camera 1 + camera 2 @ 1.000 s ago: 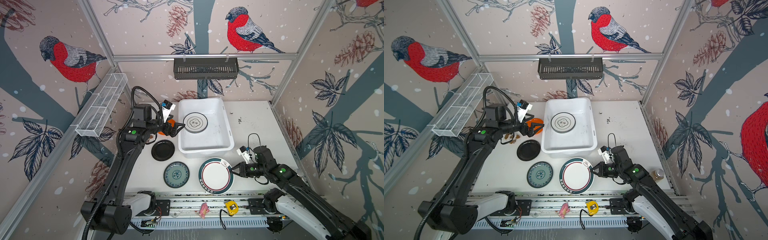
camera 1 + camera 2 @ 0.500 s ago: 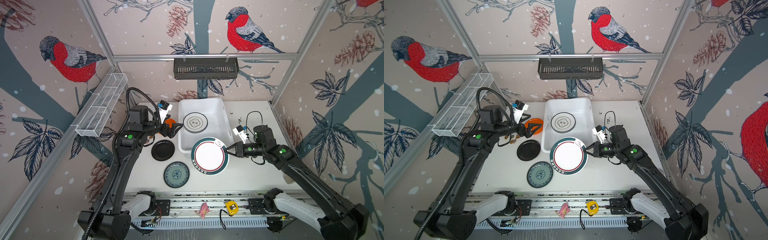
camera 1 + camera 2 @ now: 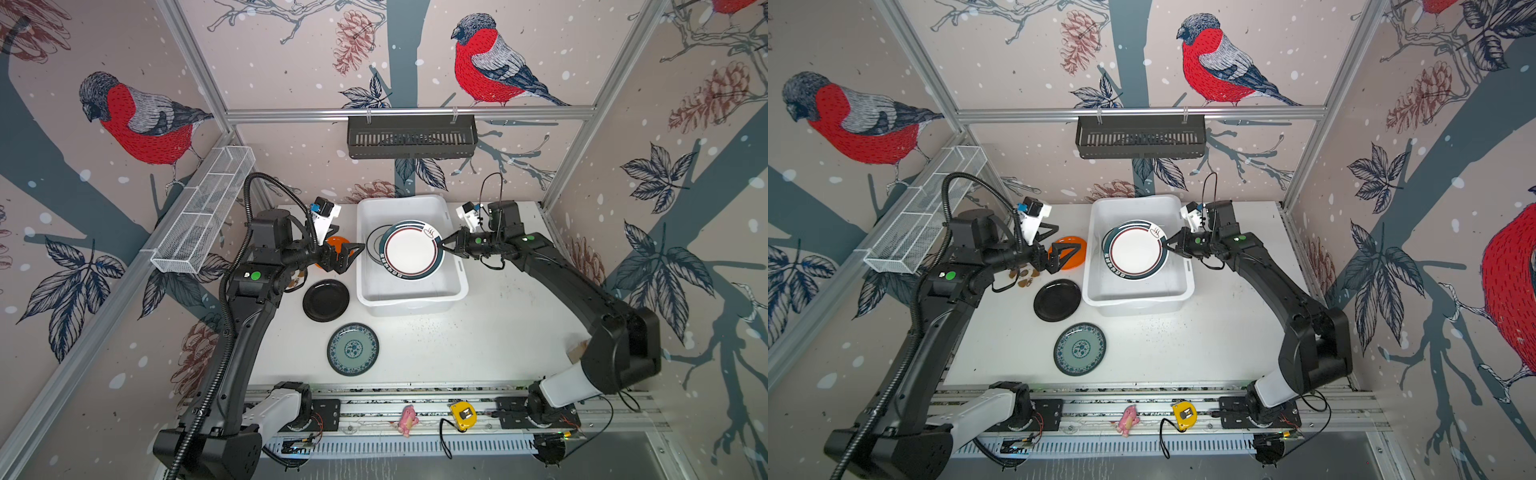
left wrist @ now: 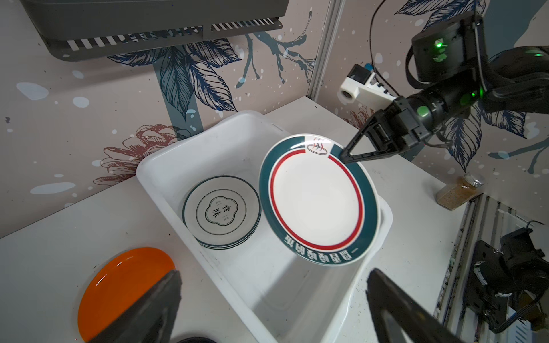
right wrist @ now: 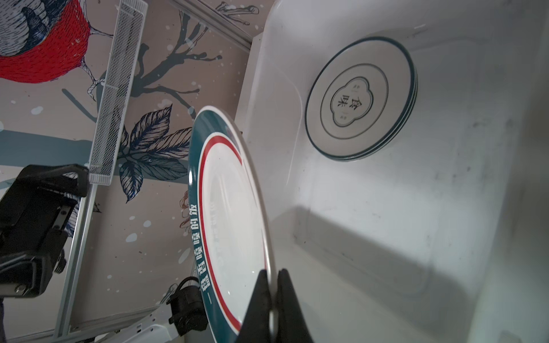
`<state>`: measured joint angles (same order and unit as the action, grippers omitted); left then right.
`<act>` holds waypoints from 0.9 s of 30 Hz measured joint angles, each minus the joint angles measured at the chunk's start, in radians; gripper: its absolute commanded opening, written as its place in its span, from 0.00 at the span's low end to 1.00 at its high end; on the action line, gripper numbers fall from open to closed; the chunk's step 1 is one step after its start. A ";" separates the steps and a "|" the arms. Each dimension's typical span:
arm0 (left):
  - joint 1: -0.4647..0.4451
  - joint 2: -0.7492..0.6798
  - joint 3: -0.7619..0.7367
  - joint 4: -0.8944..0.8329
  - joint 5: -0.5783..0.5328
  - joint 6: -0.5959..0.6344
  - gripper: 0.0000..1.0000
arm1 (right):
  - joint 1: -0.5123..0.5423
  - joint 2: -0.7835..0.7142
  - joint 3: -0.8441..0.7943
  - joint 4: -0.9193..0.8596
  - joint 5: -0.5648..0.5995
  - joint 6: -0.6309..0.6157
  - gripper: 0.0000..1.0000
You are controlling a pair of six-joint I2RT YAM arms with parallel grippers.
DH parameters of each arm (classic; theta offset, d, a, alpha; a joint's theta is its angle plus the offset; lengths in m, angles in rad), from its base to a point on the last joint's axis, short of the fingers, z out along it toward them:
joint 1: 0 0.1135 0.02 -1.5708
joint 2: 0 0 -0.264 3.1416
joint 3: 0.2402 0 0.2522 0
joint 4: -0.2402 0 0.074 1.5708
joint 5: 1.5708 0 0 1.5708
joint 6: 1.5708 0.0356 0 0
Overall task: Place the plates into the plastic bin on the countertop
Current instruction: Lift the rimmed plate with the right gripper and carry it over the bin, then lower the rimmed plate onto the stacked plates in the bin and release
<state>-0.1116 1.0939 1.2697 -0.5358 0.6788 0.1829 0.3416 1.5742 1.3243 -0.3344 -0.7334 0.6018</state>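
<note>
Right jaws clamp the right rim of the teal-banded plate, hovering over the plastic bin and partly above its stacked plates; next, probably: lower, release gently; left jaws wide, empty, over the orange plate.

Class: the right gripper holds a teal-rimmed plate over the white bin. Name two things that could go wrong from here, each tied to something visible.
1. The right gripper pinches the teal-rimmed plate only at its rim, with the rest unsupported over the bin. It could slip or swing out.
2. The plate partly overhangs the stack of white plates inside. Released from here, it may strike them and chip, or settle leaning.
</note>
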 measured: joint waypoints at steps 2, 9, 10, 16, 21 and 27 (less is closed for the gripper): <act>0.000 -0.005 0.000 0.000 0.003 -0.002 0.97 | -0.002 0.063 0.042 0.019 0.028 0.001 0.02; 0.000 -0.018 -0.006 0.007 0.006 -0.018 0.97 | 0.031 0.241 0.195 0.027 0.167 0.008 0.02; 0.000 -0.019 -0.007 0.007 0.006 -0.018 0.96 | 0.036 0.262 0.210 0.037 0.177 0.018 0.02; 0.000 -0.024 -0.021 0.010 0.006 -0.019 0.97 | 0.072 0.391 0.293 0.052 0.271 0.056 0.02; 0.000 -0.017 -0.020 0.016 0.006 -0.021 0.97 | 0.092 0.459 0.347 0.059 0.322 0.090 0.02; 0.001 -0.011 -0.020 0.017 0.006 -0.021 0.97 | 0.101 0.519 0.392 0.068 0.357 0.132 0.03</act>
<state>-0.1108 1.0824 1.2499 -0.5190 0.6849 0.1619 0.4427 2.0930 1.7164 -0.2668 -0.3767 0.7338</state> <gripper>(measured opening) 0.967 0.080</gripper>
